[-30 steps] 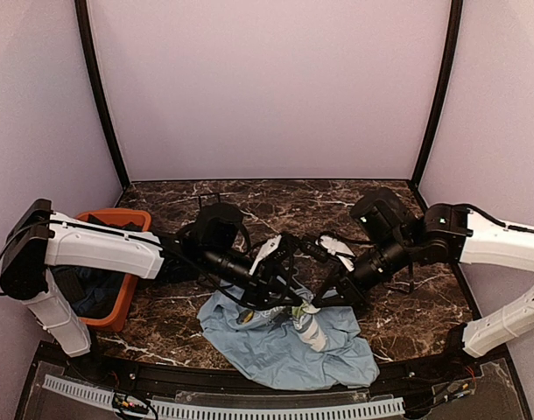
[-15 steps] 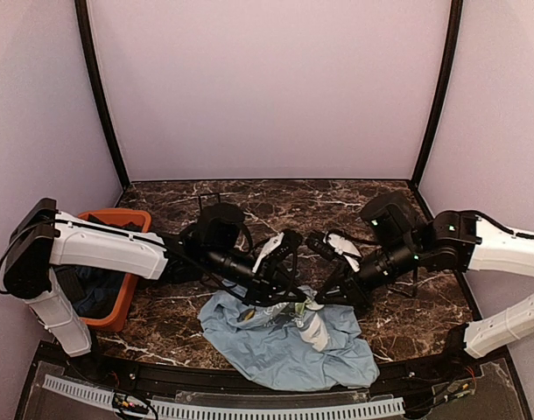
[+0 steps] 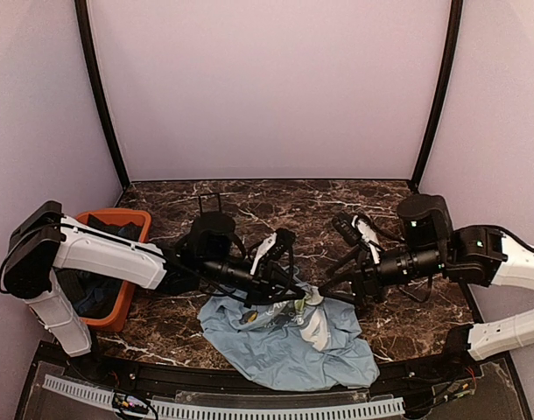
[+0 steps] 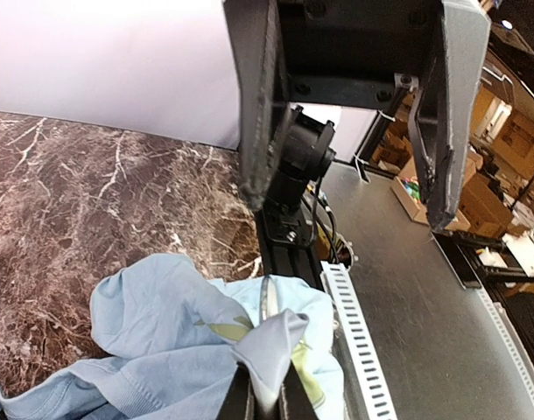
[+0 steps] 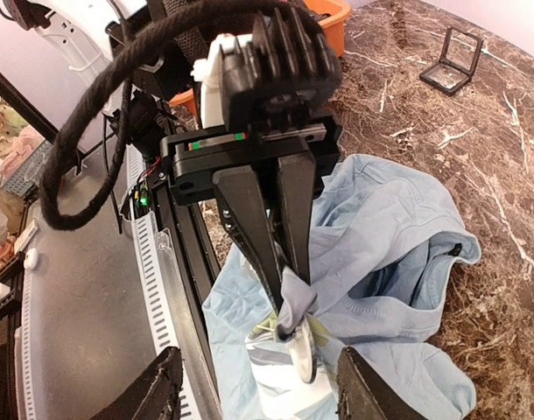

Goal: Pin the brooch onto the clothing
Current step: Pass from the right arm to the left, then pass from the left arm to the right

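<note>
The clothing, a crumpled light blue T-shirt (image 3: 276, 350) (image 4: 153, 315) (image 5: 398, 227), lies at the table's near edge. My left gripper (image 3: 295, 297) (image 4: 267, 398) is shut on a raised fold of it. The right wrist view shows that gripper's black fingers (image 5: 295, 210) coming down on the fold. The brooch (image 5: 303, 350) (image 4: 268, 301), a small grey disc seen edge-on, sits on the cloth right at the pinched fold. My right gripper (image 3: 337, 284) (image 5: 263, 389) is open, a short way right of the fold, with nothing between its fingers.
An orange bin (image 3: 118, 262) with dark garments stands at the left. A small black-framed square case (image 3: 210, 204) (image 5: 451, 68) sits behind the left arm. A white perforated strip (image 3: 249, 409) runs along the near edge below the shirt.
My right gripper has opened and drawn back to the right, away from the fold it was shut at. The left gripper has closed on the fold and now holds it.
</note>
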`<action>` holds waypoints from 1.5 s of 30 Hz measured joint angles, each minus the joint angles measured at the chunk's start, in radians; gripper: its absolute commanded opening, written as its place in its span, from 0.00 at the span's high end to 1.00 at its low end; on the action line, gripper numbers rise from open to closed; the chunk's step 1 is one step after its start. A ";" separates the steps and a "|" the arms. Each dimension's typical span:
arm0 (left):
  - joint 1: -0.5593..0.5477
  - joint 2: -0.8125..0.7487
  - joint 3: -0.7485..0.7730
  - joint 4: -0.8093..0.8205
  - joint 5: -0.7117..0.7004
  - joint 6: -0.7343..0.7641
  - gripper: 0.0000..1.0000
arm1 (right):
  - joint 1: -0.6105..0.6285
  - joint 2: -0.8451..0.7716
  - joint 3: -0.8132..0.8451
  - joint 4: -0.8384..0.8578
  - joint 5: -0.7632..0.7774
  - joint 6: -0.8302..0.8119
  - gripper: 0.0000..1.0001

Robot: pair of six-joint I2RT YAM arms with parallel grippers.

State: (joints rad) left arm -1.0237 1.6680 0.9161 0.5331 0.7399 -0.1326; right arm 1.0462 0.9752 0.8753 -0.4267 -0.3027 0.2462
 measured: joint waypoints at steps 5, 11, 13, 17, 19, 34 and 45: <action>0.000 0.000 -0.064 0.150 -0.056 -0.076 0.99 | 0.000 -0.080 -0.139 0.122 0.013 0.061 0.45; 0.002 0.000 -0.138 0.365 -0.110 -0.189 0.99 | 0.000 -0.143 -0.269 0.282 0.069 0.127 0.51; 0.005 0.000 -0.151 0.436 -0.118 -0.232 0.99 | 0.000 -0.164 -0.309 0.345 0.093 0.144 0.53; 0.005 0.009 -0.160 0.563 -0.136 -0.304 0.99 | -0.001 -0.162 -0.337 0.429 0.124 0.159 0.55; 0.005 0.017 -0.165 0.607 -0.142 -0.328 0.99 | -0.001 -0.148 -0.338 0.462 0.132 0.159 0.57; 0.005 0.040 -0.180 0.694 -0.180 -0.396 0.99 | -0.001 -0.064 -0.338 0.617 0.117 0.121 0.79; 0.005 0.047 -0.180 0.700 -0.182 -0.399 0.99 | -0.008 -0.046 -0.337 0.636 0.073 0.122 0.83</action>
State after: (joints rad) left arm -1.0183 1.7149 0.7357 1.2327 0.5583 -0.5312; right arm 1.0386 0.9295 0.5385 0.2089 -0.2298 0.3683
